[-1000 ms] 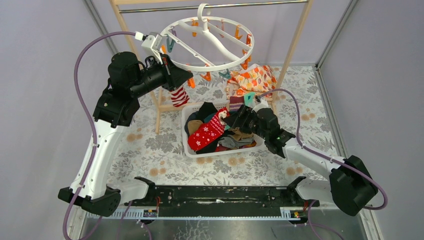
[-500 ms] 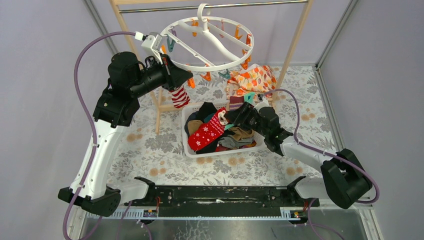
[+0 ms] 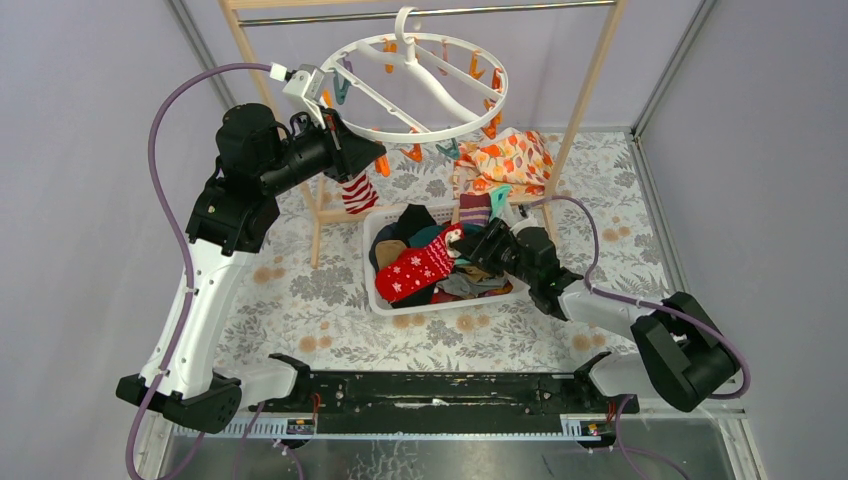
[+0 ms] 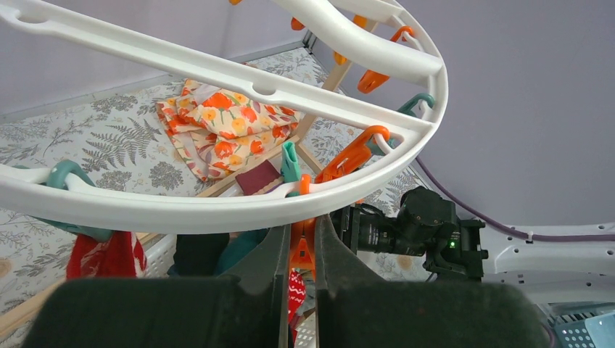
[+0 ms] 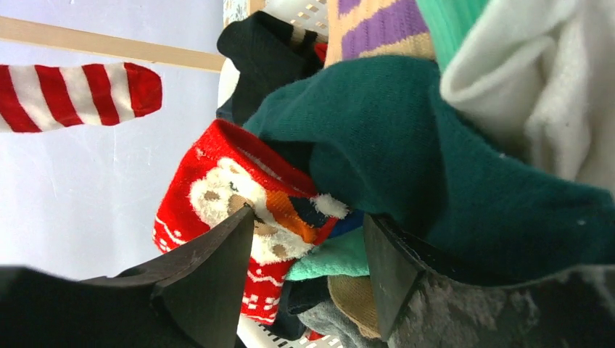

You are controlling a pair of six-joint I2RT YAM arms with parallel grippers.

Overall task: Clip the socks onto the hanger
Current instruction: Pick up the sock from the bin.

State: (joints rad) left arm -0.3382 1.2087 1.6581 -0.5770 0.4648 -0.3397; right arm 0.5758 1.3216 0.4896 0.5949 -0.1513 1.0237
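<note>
Under the hanger (image 3: 440, 80), the left gripper (image 4: 303, 235) squeezes an orange clip (image 4: 300, 254) ready for the red bear sock (image 5: 217, 196) the half-open right gripper (image 5: 308, 217) straddles.

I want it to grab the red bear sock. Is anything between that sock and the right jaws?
Nothing blocks it. The right jaws stand open right at the cuff of the red sock. A teal sock lies against it and might get pinched too.

No writing, label, brand or number can be read — none anywhere.
</note>
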